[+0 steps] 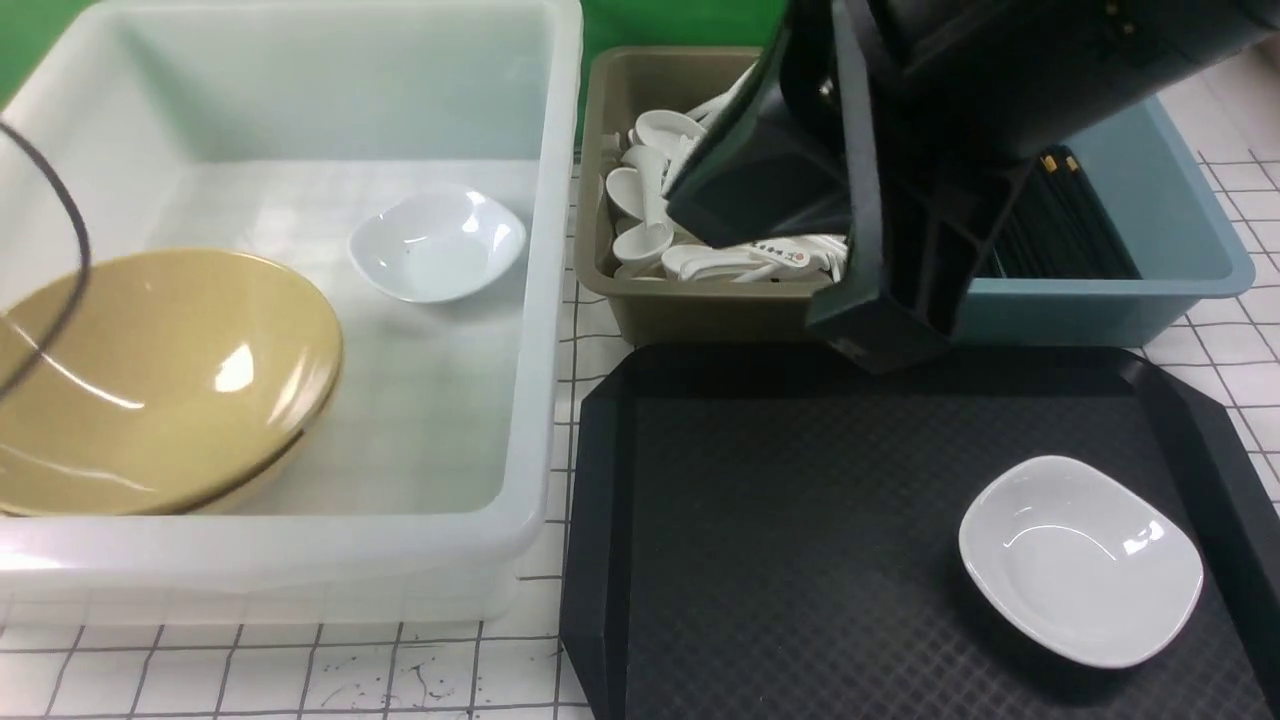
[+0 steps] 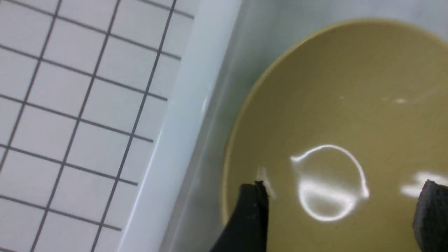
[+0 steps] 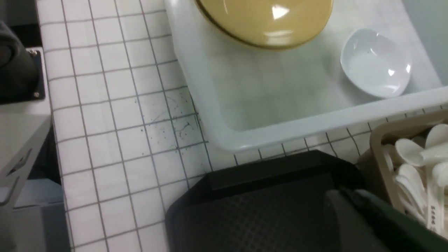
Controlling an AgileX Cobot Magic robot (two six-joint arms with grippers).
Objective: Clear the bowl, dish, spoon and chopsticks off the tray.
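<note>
The mustard-yellow bowl (image 1: 150, 380) lies tilted inside the big white tub (image 1: 545, 300). My left gripper (image 2: 343, 183) hangs over the bowl's inside (image 2: 343, 105), its jaws wide open with nothing between them. It is out of the front view. One small white dish (image 1: 1080, 560) sits on the black tray (image 1: 800, 520) near its right side. My right gripper (image 1: 880, 345) is shut, most likely on something thin, above the tray's far edge. Several white spoons (image 1: 645, 190) fill the olive tub (image 1: 700, 310). Black chopsticks (image 1: 1070, 230) lie in the blue tub (image 1: 1180, 230), partly hidden by the right arm.
A second small white dish (image 1: 437, 245) rests on the white tub's floor beyond the bowl. The tubs stand on a white gridded tabletop (image 1: 250, 670). A dark cable (image 1: 70, 210) loops at the far left.
</note>
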